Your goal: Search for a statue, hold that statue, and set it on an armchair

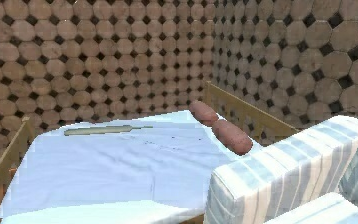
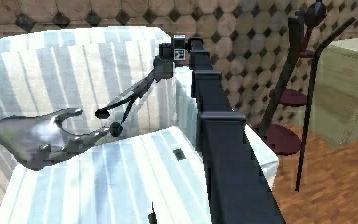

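Walls (image 1: 107, 50) carry a brown round-disc pattern on every side, with wood floor (image 2: 337, 170) at the arm side view's right.

Pincer (image 2: 107, 120) sits at the end of my arm (image 2: 222, 140), its thin fingers slanting down toward the striped armchair (image 2: 77, 60). How wide it stands: cannot tell.

Statue (image 2: 35, 138) is a glossy grey piece with flared, wing-like ends. It lies right at the finger end, with the armchair's upholstery behind and below it. I cannot tell whether I hold it or whether it rests on the seat.

Judgement: the finish looks like metal or glazed stone, so it is probably stiff, fairly heavy and slick. The best purchase is the narrow waist between the flares, not the thin tips. The soft cushion may let it roll, so set it low and flat.

Further out:
- dark stand (image 2: 287, 100) with round shelves
- pale cabinet (image 2: 347, 85)

Forward view:
- bed (image 1: 107, 170) with a white sheet
- two reddish pillows (image 1: 219, 125)
- long pale stick (image 1: 107, 129) lying on the sheet
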